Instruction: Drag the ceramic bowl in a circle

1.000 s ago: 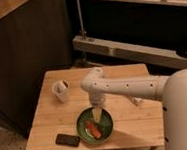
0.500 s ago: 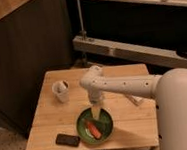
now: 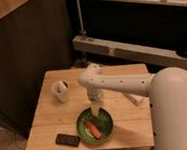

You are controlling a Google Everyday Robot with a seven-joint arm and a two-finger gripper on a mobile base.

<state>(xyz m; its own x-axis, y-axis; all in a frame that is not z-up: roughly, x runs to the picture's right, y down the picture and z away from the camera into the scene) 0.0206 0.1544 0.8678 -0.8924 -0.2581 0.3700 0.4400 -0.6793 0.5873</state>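
A small wooden tabletop stands in front of dark cabinet fronts, with a grey metal rail running behind it. The ceramic bowl sits near the front edge of the tabletop, roughly mid-width. It is round, shallow and glossy dark green, and far wider than the mug. An orange, elongated item lies slantwise inside it, close to its middle.

The robot's white arm reaches in from the right, bends at a rounded joint and turns downward. The hand hangs from that joint and points straight down at the far rim of the bowl, its pale tip just at or over the rim. I cannot tell whether it actually touches the rim, but the hand is still open. Nothing visibly hangs from it.

A small white mug stands upright toward the back left, well apart from the bowl. A flat black rectangular object lies at the front left, just beside the bowl's left edge. The robot's bulky white body fills the lower right corner.
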